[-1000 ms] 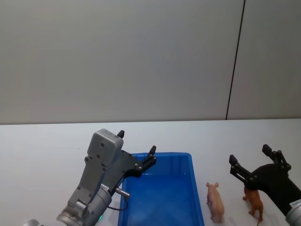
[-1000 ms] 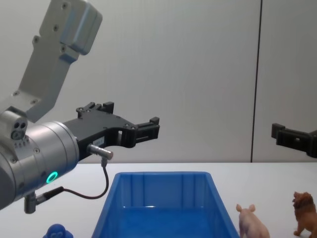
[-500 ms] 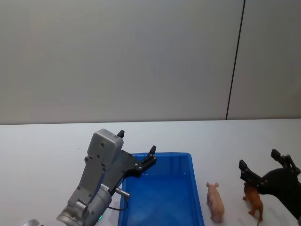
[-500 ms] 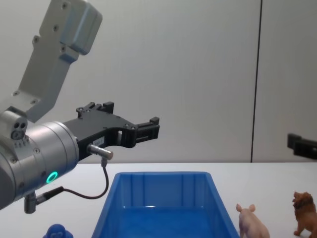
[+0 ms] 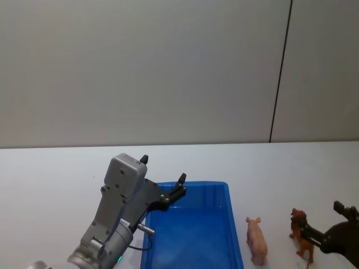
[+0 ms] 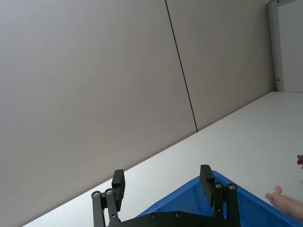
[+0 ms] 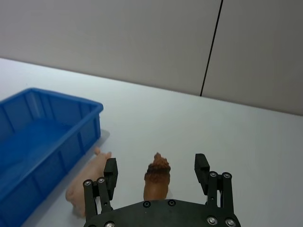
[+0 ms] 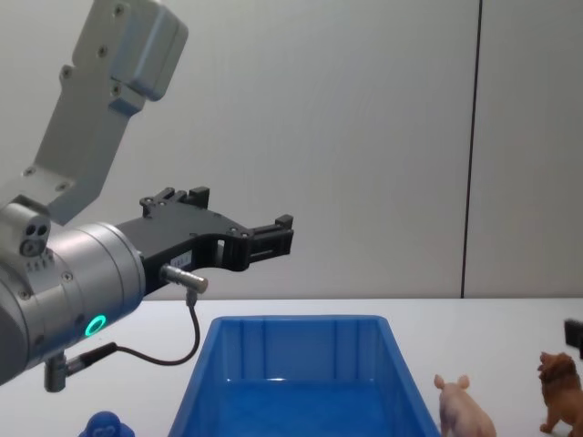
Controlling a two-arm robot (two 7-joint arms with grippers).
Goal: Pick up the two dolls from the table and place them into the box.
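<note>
Grey wall panels (image 5: pixel 140 67) with one dark vertical seam (image 5: pixel 280 73) stand behind the white tabletop (image 5: pixel 50 168). At the bottom centre of the head view sits the blue box (image 5: pixel 193 184), on the tabletop. The pink pig (image 5: pixel 257 241) stands upright on the tabletop just beside the box's right wall, outside it, with its head toward the wall panels. The brown lion (image 5: pixel 297 217) stands upright a little further right, near the pig but apart from it, at the lower right of the head view.

My right pincer (image 7: pixel 156 164) comes in from the lower right corner of the head view and is spread wide. In the right wrist view the lion shows between its two black fingers (image 7: pixel 111 170). One finger lies on the pig's side and the other on the far side. A strip of bare tabletop shows between each finger and the lion, so it pinches nothing. I cannot tell whether the fingertips reach down level with the lion's body.

My left pincer (image 8: pixel 232 214) is spread as well and holds nothing. It hangs in the air at the left centre of the chest view, well above the box's rim and over the box's far left corner. A small blue thing (image 8: pixel 105 425) shows at the bottom left edge of the chest view, beside the box; I cannot tell what it is.
</note>
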